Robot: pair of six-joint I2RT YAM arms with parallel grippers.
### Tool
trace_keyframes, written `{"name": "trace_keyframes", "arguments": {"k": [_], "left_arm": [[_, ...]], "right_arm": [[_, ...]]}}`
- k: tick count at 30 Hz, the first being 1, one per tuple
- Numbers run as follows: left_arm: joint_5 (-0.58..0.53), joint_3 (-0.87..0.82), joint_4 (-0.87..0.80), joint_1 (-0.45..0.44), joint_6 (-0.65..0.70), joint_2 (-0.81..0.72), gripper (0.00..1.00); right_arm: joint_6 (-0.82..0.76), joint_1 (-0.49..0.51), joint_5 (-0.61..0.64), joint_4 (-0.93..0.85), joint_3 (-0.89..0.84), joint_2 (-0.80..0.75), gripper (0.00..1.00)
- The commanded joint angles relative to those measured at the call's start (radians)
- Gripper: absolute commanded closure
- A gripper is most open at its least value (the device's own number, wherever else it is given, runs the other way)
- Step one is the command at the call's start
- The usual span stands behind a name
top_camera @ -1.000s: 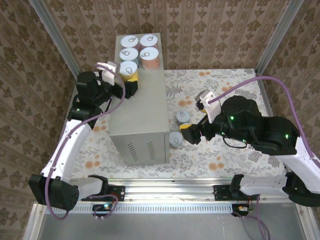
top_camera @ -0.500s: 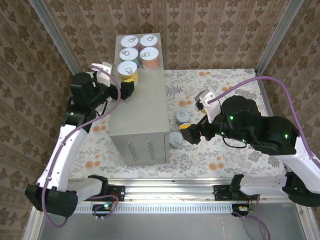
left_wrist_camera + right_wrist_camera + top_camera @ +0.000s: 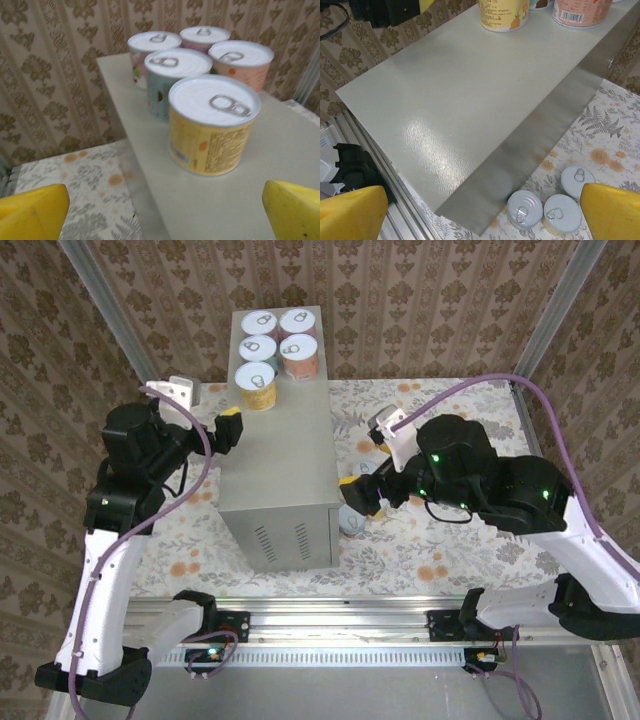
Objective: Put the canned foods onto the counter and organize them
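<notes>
Five canned foods [image 3: 215, 125] stand upright in a cluster at the far end of the bench [image 3: 285, 455], the yellow one nearest its front. Three more cans [image 3: 561, 214] wait on the floral floor [image 3: 430, 540] just beside the bench's right flank, lids up and axes vertical. The right end effector [image 3: 362, 494], spread wide and empty, hangs over the bench's right edge with those cans just below it, so it is likely the nearer arm for the next pick. The left end effector [image 3: 227, 430], equally wide and empty, sits at the bench's left edge.
</notes>
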Motion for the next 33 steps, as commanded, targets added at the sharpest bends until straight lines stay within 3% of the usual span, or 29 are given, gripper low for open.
{"name": "trace_keyframes", "arguments": {"k": [1,7,11,33], "left_arm": [[-0.080,0.022,-0.080,0.009,0.039,-0.014,0.00],[-0.215,0.039,-0.126,0.009,0.059,0.012,0.00],[-0.231,0.063,-0.125,0.012,0.062,0.064,0.00],[-0.007,0.143,-0.049,0.157,-0.027,0.324,0.00]], "right_arm": [[0.031,-0.002,0.034,0.008,0.044,0.028,0.00],[0.062,-0.003,0.072,0.037,0.042,0.051,0.00],[0.075,-0.002,0.074,0.054,0.027,0.052,0.00],[0.086,-0.005,0.091,0.119,-0.119,-0.044,0.00]]}}
